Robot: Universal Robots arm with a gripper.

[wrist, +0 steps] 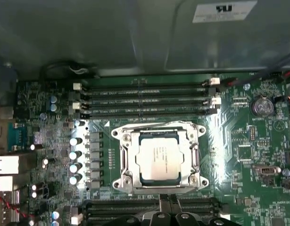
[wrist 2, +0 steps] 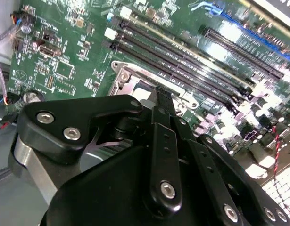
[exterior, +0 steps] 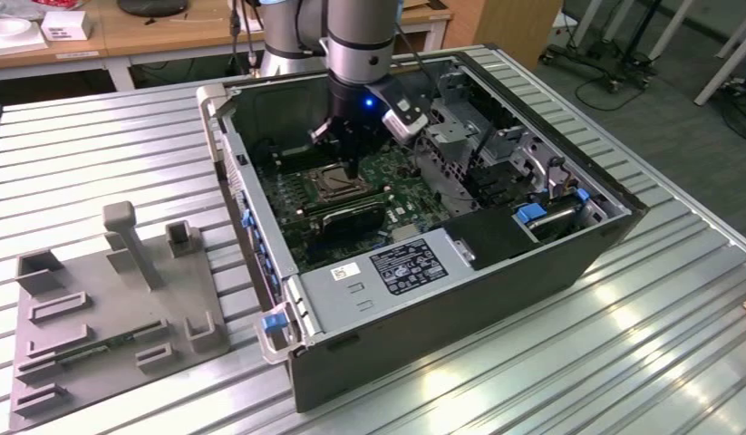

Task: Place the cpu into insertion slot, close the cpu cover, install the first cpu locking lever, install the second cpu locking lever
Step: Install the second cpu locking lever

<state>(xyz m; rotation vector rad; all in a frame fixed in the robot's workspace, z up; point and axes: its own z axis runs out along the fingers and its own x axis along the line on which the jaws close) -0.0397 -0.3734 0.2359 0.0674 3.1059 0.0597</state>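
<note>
— Where is the gripper now? From my side it shows just below the arm.

— It hangs inside the open computer case, low over the green motherboard, just above the insertion slot. In the second wrist view the black fingers look drawn together at the tip, and I see nothing between them — I believe it carries nothing.

— And the cpu?

— The cpu already lies in the slot. In the first wrist view its grey metal top sits flat and square in the middle of the socket, with the long black memory slots on one side and more of them on the other.

— Is the cpu cover closed?

— I think yes. The cpu cover lies down around the chip like a silvery frame, and the chip shows through its window. So the first two steps look finished, as far as I can judge.

— The two locking levers?

— This I cannot say for sure. Thin wire rods run along the edges of the frame, but whether they are hooked under their catches is too small to see. I would count the levers as the part still open.

— Anything else on the worktop?

— Only the grey fixture plate near the corner at the exterior view's left, close beside the case.
</note>
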